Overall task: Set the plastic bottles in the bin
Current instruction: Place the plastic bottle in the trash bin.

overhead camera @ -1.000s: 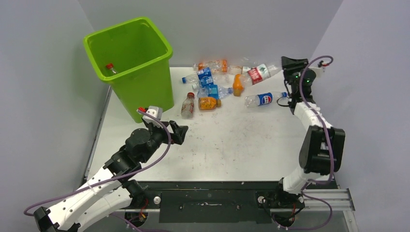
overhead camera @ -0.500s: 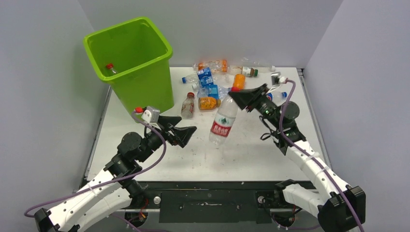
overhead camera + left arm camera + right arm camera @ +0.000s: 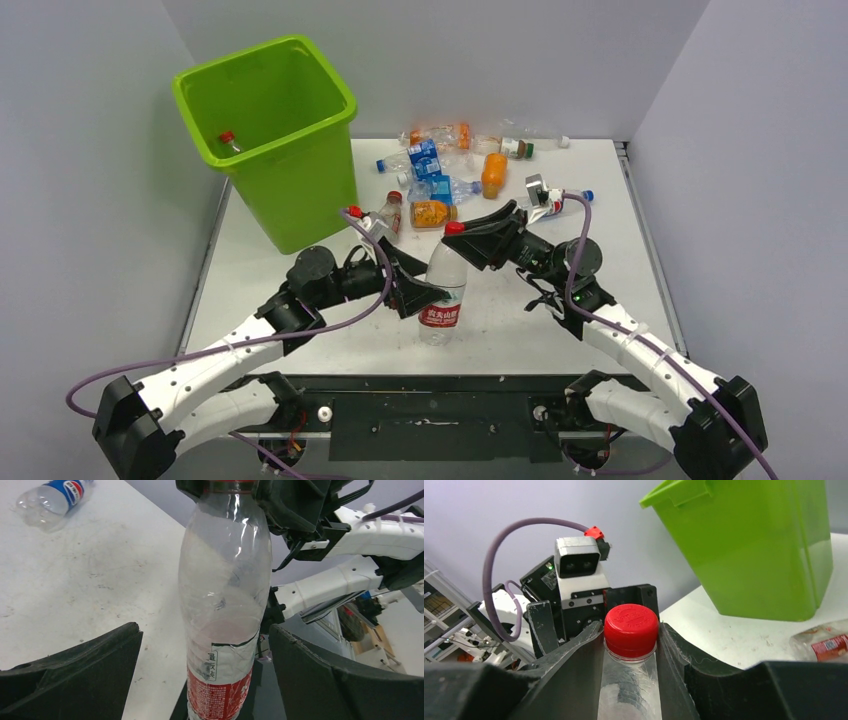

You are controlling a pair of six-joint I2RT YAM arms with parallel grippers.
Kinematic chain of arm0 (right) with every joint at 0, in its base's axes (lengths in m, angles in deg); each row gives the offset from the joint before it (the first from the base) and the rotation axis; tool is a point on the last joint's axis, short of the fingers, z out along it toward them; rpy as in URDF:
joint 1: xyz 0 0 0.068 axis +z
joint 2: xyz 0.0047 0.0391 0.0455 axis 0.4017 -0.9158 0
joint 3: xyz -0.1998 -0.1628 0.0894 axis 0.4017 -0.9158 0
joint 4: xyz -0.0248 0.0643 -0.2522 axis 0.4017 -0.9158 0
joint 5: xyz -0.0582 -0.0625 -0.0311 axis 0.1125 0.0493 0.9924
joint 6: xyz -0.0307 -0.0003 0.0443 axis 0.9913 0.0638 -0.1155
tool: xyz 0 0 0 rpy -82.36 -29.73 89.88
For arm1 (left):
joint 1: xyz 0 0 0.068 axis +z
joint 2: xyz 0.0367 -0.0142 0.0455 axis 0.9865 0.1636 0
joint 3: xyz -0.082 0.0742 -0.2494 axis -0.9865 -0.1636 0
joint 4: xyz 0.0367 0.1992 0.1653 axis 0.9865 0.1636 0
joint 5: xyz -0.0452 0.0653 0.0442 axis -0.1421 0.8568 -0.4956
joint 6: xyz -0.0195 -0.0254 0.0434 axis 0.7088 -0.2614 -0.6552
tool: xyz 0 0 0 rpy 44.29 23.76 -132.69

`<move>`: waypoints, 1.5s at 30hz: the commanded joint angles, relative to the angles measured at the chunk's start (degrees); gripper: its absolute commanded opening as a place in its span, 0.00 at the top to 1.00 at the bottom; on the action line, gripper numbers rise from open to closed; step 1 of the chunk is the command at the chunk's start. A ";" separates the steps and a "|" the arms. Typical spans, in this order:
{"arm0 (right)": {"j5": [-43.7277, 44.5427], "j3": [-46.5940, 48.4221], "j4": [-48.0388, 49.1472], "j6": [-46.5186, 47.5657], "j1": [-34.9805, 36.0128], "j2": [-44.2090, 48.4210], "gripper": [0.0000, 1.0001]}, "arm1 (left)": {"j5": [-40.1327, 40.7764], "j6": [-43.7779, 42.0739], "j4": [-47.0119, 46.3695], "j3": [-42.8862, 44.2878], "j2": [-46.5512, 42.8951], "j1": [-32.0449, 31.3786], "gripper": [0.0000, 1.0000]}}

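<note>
Left pincer (image 3: 425, 293): spread wide, one finger on each side of the bottle's lower body. The left wrist view shows a gap on both sides.
Held bottle (image 3: 225, 580): upright between your left fingers, red label low, held by its neck. You cannot tell whether its base touches the table (image 3: 520, 320).
Right pincer (image 3: 631, 635): clamped on the neck just under the red cap, directly above your left pincer.
Handover risk: if you let go with the right before the left has closed, the bottle drops and rolls off. The thin, empty wall could also buckle and squirt out under a hard squeeze.
Collision risk: both pincers are close, so an off-centre close could twist the neck.
Loose bottles (image 3: 450, 160): heaped beyond the right pincer.
Bin (image 3: 300, 190): far left of your left pincer, one bottle (image 3: 229, 140) inside. A low carry would strike its tall wall.
</note>
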 commanded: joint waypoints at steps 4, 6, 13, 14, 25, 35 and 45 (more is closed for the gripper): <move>-0.23 -0.35 10.01 -1.65 1.25 -1.19 0.95 | -7.95 4.80 -11.13 1.85 1.91 -0.34 0.19; 0.21 -0.02 9.27 -1.53 1.40 -1.14 0.95 | -8.96 5.87 -13.00 1.85 2.64 -0.34 0.32; 1.11 2.00 -0.49 1.22 1.69 3.50 0.31 | -8.30 7.77 -18.58 0.36 1.91 -0.26 0.68; 1.40 2.13 -3.11 2.07 1.63 5.01 0.23 | -7.30 7.81 -19.10 0.15 1.35 -0.26 0.70; -6.19 -2.85 -17.21 4.20 2.50 16.63 0.08 | 1.28 7.22 -20.78 -0.73 -2.55 0.09 0.73; 2.45 -2.04 -17.41 9.53 13.45 8.91 0.18 | 0.33 8.74 -21.26 0.88 -0.23 0.00 0.73; 14.64 -4.78 -17.80 15.80 17.11 10.43 0.66 | 1.75 6.80 -13.88 2.30 -3.31 -0.05 0.05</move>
